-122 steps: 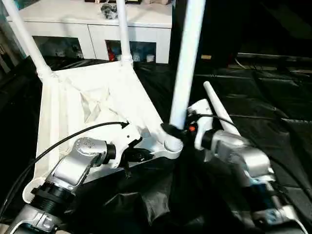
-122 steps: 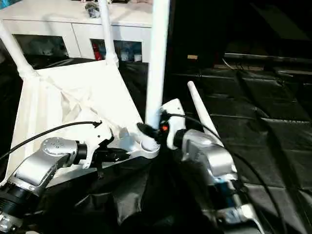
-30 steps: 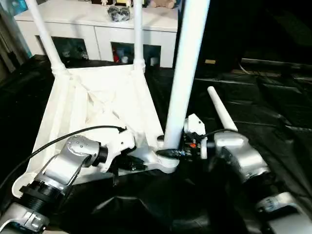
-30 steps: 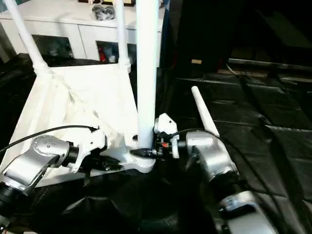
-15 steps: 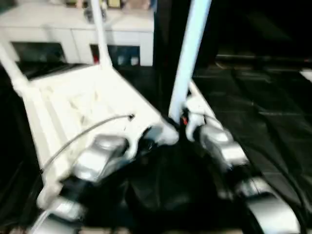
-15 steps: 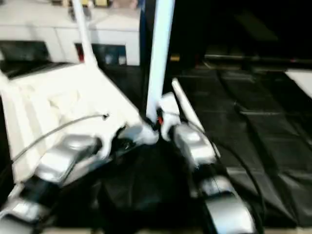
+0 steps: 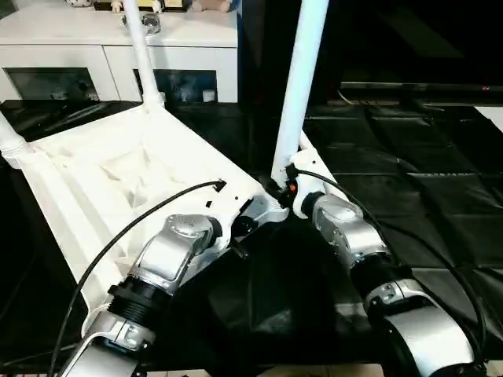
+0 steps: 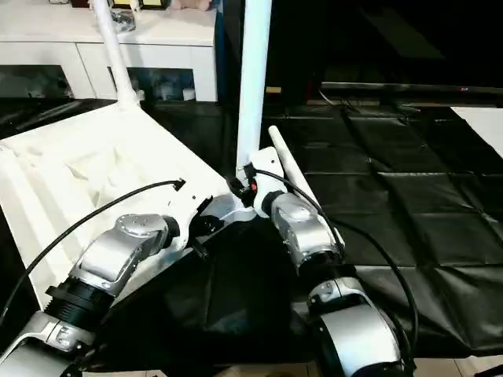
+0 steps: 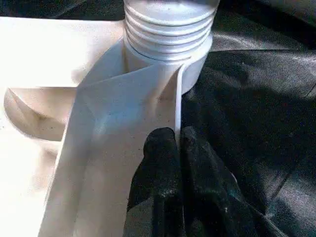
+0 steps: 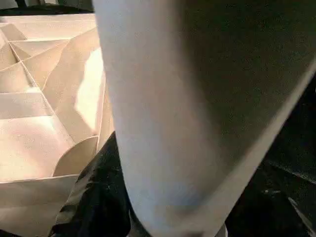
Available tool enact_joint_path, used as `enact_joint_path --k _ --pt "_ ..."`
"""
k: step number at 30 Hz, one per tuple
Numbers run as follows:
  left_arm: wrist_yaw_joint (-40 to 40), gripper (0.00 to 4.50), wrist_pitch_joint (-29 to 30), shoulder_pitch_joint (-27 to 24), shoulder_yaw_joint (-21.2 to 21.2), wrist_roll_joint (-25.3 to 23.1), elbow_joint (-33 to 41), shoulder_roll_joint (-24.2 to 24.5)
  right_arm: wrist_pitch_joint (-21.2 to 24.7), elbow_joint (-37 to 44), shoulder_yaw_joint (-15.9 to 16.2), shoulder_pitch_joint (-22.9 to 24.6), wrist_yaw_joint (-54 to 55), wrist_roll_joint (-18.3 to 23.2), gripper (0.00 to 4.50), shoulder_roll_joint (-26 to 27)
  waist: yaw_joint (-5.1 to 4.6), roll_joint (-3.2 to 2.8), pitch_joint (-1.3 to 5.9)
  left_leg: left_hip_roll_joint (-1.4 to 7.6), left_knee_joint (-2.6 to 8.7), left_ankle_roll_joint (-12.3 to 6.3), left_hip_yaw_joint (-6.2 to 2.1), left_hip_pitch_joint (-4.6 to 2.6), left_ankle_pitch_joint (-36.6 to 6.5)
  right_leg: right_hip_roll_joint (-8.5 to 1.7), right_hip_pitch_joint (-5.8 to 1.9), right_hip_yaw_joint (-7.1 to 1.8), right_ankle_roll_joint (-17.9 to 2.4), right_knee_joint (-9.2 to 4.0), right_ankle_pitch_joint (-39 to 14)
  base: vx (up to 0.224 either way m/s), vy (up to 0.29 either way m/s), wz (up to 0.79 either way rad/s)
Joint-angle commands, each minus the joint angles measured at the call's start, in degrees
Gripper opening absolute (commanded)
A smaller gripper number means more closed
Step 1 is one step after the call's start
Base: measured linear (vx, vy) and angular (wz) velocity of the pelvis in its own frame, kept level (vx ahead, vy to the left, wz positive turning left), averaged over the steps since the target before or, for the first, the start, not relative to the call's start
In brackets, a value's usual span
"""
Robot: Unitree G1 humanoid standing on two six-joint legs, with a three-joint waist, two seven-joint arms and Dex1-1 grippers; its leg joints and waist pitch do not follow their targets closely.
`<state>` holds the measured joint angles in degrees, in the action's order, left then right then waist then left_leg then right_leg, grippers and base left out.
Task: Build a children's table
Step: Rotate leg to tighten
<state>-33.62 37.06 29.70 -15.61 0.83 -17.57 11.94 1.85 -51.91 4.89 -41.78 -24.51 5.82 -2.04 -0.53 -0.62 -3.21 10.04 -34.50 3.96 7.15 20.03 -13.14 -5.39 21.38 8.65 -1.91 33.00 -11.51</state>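
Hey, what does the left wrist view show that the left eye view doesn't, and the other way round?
Left wrist view: the left gripper pinching the tabletop rim from close up, with the ribbed rings at the near leg's base just above the corner socket.
Left eye view: two far legs standing in their sockets, the white cabinet behind, and the right gripper around the near leg low down.
Both: the upturned tabletop, that near leg at its corner, and the black sheet.
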Motion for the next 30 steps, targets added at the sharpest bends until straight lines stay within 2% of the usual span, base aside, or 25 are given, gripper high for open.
enact_joint_path --k 1,2,3,6,7,12,13,14,17,20,22,24,26,27,28,29,30 --pt "1.73 0.0 -1.74 2.4 1.46 -1.68 0.51 1.07 4.73 -5.67 2.57 3.51 -4.15 -1.05 1.91 2.84 -0.17 -0.63 2.21 2.86 5.1 0.25 -1.08 -0.14 -25.32 -4.79 -1.26 -3.04 -3.78 -6.36 -32.89 0.0 0.0 0.0" --pt "1.73 0.0 -1.74 2.4 1.46 -1.68 0.51 1.07 4.73 -5.67 2.57 3.51 -4.15 -1.05 1.91 2.84 -0.17 -0.61 2.24 2.82 5.08 0.28 -1.11 -0.08 -25.26 -4.85 -1.31 -3.04 -3.65 -6.37 -33.18 0.0 0.0 0.0" --pt "1.35 0.0 -2.1 2.33 1.36 -1.54 0.58 1.21 4.82 -5.62 2.18 3.4 -4.57 -0.72 2.26 2.89 -0.15 -0.68 2.24 2.86 5.13 0.29 -1.12 -0.11 -25.09 -4.87 -1.24 -3.11 -3.62 -6.4 -33.16 0.0 0.0 0.0" --pt "0.17 0.0 -2.8 2.14 1.0 -0.95 1.0 1.68 4.32 -5.99 1.24 2.79 -4.86 -0.28 2.47 2.75 -0.34 -0.7 2.21 2.98 5.28 0.45 -1.24 -0.08 -26.03 -4.8 -1.18 -3.12 -3.86 -6.3 -32.69 0.0 0.0 0.0" --pt "0.06 0.0 -2.85 2.12 0.99 -0.9 1.04 1.71 4.32 -5.99 1.14 2.73 -4.96 -0.19 2.7 2.74 -0.42 -0.76 2.24 3.02 5.32 0.44 -1.27 -0.07 -26.13 -4.85 -1.14 -3.24 -4.18 -6.23 -32.04 0.0 0.0 0.0" --pt "-1.97 0.0 -4.28 1.97 0.56 -0.29 1.53 2.45 3.96 -5.18 0.48 2.05 -7.02 0.67 3.07 2.34 -0.61 -0.71 2.38 3.15 5.48 0.02 -1.16 0.68 -23.46 -4.87 -1.54 -3.66 -6.0 -5.47 -28.46 0.0 0.0 0.0" --pt "-1.97 0.0 -4.28 1.97 0.56 -0.29 1.53 2.45 3.96 -5.18 0.48 2.05 -7.02 0.67 3.16 2.34 -0.56 -0.71 2.33 3.17 5.52 -0.06 -1.15 0.74 -23.4 -4.86 -1.55 -3.6 -5.96 -5.52 -28.85 0.0 0.0 0.0" --pt "-2.86 0.0 -4.53 1.8 0.28 -0.08 1.94 2.85 3.97 -4.72 0.28 1.8 -7.81 0.96 3.25 2.09 -0.47 -0.75 2.34 3.13 5.36 -0.05 -1.01 0.48 -23.15 -4.97 -1.32 -3.65 -5.86 -5.73 -29.63 0.0 0.0 0.0" --pt "-5.43 0.0 -5.91 1.28 -0.64 0.24 2.94 3.85 3.65 -3.82 0.06 1.31 -9.32 1.22 3.49 1.37 -0.35 -0.71 2.49 3.21 5.39 -0.42 -0.91 0.66 -20.94 -5.04 -1.51 -3.92 -6.37 -5.58 -28.32 0.0 0.0 0.0" --pt "-7.25 0.0 -6.58 0.76 -1.21 0.67 3.61 4.75 3.18 -3.06 0.41 1.14 -10.83 0.33 3.75 0.53 -0.16 -0.75 2.76 3.43 5.4 -0.62 -0.65 0.68 -17.91 -4.82 -1.58 -4.27 -8.57 -4.81 -22.84 0.0 0.0 0.0" --pt "-8.81 0.0 -7.21 0.35 -1.53 1.18 4.08 5.52 3.03 -1.94 0.97 1.32 -13.08 -0.22 3.93 -0.27 0.31 -0.81 3.11 3.51 5.21 -1.65 -0.09 0.71 -14.12 -4.68 -1.66 -4.51 -10.53 -4.3 -18.38 0.0 0.0 0.0" --pt "-11.06 0.0 -8.53 -0.15 -1.83 1.75 4.46 6.5 3.35 0.39 1.98 1.98 -16.71 -0.31 3.93 -1.53 0.72 -0.81 3.22 3.57 5.09 -2.34 0.27 0.81 -11.55 -4.49 -1.76 -4.49 -11.33 -3.95 -16.27 0.027 -0.01 0.01" --pt "-13.42 0.0 -10.48 -0.77 -2.24 1.75 4.51 7.89 3.68 3.66 3.6 3.1 -21.4 -0.51 3.93 -3.55 1.19 -1.02 3.67 3.74 4.71 -3.22 0.87 0.79 -6.97 -4.41 -2.01 -4.58 -12.39 -3.14 -11.06 0.065 -0.021 0.03" --pt "-14.74 0.0 -11.33 -1.11 -2.24 2.19 4.55 8.42 3.47 4.93 4.3 3.56 -23.24 -0.69 3.93 -4.5 1.43 -1.08 4.05 3.79 4.22 -4.33 1.06 0.68 -2.27 -4.19 -2.13 -4.6 -13.49 -2.23 -4.59 0.092 -0.016 0.02" --pt "-15.01 0.0 -11.5 -1.17 -2.24 2.3 4.56 8.51 3.42 5.15 4.41 3.64 -23.56 -0.72 3.93 -4.67 1.66 -0.93 4.48 3.56 3.79 -5.93 1.18 0.99 2.59 -4.01 -2.37 -4.7 -15.21 -1.04 3.15 0.092 -0.016 0.02" --pt "-16.97 0.0 -11.65 -1.67 -2.2 3.22 5.05 9.36 3.66 6.78 4.85 4.14 -25.96 -0.57 3.93 -5.93 1.68 -0.7 4.46 3.34 3.54 -6.8 1.3 1.28 4.05 -3.78 -2.16 -4.77 -15.82 -0.71 5.94 0.071 -0.006 0.0" --pt "-18.24 0.0 -12.24 -1.97 -2.32 3.63 5.34 9.92 3.66 7.69 5.08 4.43 -27.22 -0.56 3.93 -6.58 1.98 -0.72 4.82 3.21 3.15 -8.68 1.4 0.84 6.65 -3.73 -2.09 -4.82 -17.06 -0.16 10.44 0.054 -0.001 0.01"
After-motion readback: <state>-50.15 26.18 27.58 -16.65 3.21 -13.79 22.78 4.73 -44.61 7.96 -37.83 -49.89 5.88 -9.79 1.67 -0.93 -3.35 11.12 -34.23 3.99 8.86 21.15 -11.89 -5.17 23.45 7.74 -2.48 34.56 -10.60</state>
